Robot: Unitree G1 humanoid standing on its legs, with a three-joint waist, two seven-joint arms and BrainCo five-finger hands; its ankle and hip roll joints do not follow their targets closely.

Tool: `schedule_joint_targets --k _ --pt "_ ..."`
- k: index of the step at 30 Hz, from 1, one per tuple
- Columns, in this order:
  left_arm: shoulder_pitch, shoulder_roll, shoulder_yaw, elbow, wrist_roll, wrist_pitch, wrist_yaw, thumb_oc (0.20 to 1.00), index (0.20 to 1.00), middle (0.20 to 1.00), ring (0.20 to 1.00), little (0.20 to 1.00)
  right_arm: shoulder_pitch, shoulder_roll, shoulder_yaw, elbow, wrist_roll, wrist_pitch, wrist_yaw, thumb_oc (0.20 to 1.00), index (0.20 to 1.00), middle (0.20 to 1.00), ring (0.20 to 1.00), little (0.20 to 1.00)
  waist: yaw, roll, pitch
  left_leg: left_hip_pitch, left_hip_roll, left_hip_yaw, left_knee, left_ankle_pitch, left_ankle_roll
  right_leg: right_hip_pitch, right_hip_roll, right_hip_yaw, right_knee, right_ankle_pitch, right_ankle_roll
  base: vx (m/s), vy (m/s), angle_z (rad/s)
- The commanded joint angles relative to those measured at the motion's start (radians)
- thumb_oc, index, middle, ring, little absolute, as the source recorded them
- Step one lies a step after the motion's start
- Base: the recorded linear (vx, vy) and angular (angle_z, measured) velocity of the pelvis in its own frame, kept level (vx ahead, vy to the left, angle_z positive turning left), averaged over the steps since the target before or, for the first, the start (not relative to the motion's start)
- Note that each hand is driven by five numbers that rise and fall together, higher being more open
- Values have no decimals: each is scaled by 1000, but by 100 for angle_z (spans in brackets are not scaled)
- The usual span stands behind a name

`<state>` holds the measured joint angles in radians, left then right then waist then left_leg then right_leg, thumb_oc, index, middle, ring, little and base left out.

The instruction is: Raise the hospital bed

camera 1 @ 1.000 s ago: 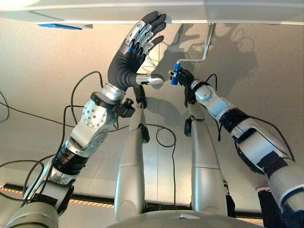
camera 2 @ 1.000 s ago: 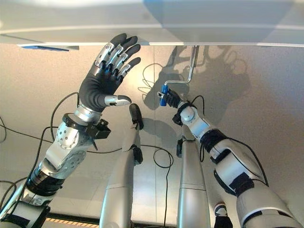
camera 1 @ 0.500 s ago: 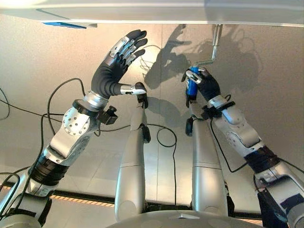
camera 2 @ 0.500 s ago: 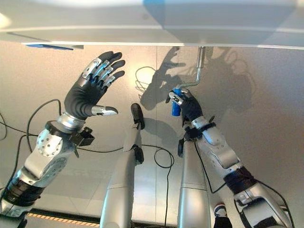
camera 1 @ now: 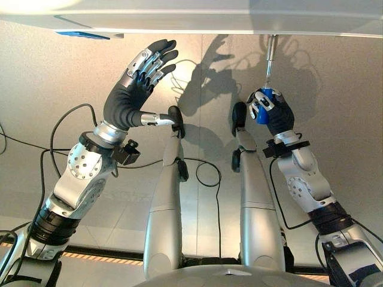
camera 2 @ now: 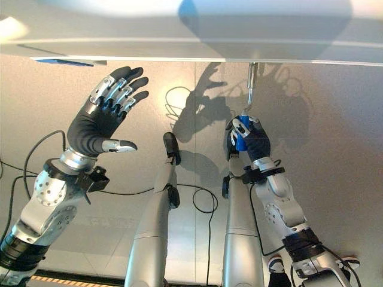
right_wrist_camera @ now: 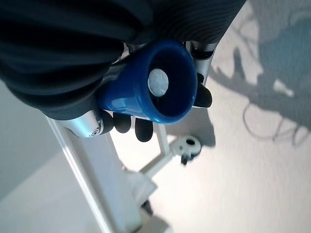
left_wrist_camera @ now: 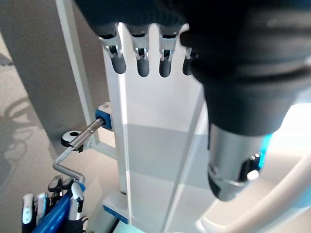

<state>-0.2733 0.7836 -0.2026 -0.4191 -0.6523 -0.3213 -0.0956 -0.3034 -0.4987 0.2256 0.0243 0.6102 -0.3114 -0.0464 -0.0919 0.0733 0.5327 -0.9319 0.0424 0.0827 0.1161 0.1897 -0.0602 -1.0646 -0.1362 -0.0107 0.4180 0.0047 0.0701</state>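
Note:
The white foot end of the hospital bed runs across the top of the eye views. A silver crank rod hangs from it and ends in a blue handle. My right hand is shut on that blue handle, fingers curled round it. The crank and my right hand's fingers on the blue handle also appear in the left wrist view. My left hand is raised to the left of the crank, open with fingers spread, just short of the bed's edge and touching nothing.
A blue fitting sits under the bed's edge at the upper left. The white bed frame panel stands just beyond my left fingertips. A small caster wheel shows on the pale floor below the frame.
My right hand has turned the crank: the blue handle swung from the left of the rod to directly below it. My left hand has drawn leftward from the bed's edge.

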Motion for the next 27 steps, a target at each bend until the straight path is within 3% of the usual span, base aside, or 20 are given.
schedule_joint_targets --k 1,5,9,14,20,23,24,27 --pt "-3 -16 35 -77 -27 -61 -22 1000 1000 1000 1000 1000 -121 -63 -279 -12 6 -181 -161 200 200 200 200 200 -16 -9 -13 68 -19 17 122 -158 -4 110 22 -11 -159 89 95 0 0 0" --pt "-31 -24 15 -65 -32 -60 -17 1000 1000 1000 1000 1000 -169 -101 -309 165 -42 -168 -243 200 200 200 200 200 -11 -5 -13 77 -21 17 119 -161 -4 117 23 -12 -162 88 95 0 -2 -1" --pt "-43 -19 6 -65 -30 -61 -16 1000 1000 1000 1000 1000 -190 -132 -300 261 -61 -147 -261 200 200 200 200 200 -7 0 -13 80 -20 20 114 -160 -5 117 25 -10 -165 88 96 1 -2 -2" --pt "-68 7 -38 -67 -34 -60 -18 1000 1000 1000 1000 1000 -278 -212 -228 585 -34 -84 -248 200 200 200 200 200 5 8 -13 82 -18 21 109 -156 -9 118 25 -18 -166 88 94 1 -7 -4" --pt "-76 21 -66 -77 -36 -57 -19 1000 1000 1000 1000 1000 -337 -257 -166 783 1 -43 -200 200 200 200 200 200 15 14 -13 77 -17 18 108 -153 -11 115 27 -22 -164 88 93 0 0 0" --pt "-104 38 -100 -76 -37 -59 -14 1000 1000 1000 1000 1000 -415 -286 -81 966 -21 8 -164 200 200 200 200 200 26 19 -13 75 -17 16 106 -151 -13 113 26 -27 -164 88 92 0 0 0" --pt "-128 51 -132 -75 -38 -58 -15 1000 1000 1000 1000 1000 -471 -312 20 1083 -131 58 -145 200 200 200 200 200 35 26 -13 73 -16 16 107 -147 -15 109 24 -28 -162 90 91 0 0 0" --pt "-160 46 -171 -63 -44 -56 -22 1000 1000 1000 1000 1000 -532 -315 104 1207 -188 104 -105 200 200 200 200 200 43 41 -13 69 -19 15 111 -146 -15 108 20 -27 -160 90 91 -4 -2 1"
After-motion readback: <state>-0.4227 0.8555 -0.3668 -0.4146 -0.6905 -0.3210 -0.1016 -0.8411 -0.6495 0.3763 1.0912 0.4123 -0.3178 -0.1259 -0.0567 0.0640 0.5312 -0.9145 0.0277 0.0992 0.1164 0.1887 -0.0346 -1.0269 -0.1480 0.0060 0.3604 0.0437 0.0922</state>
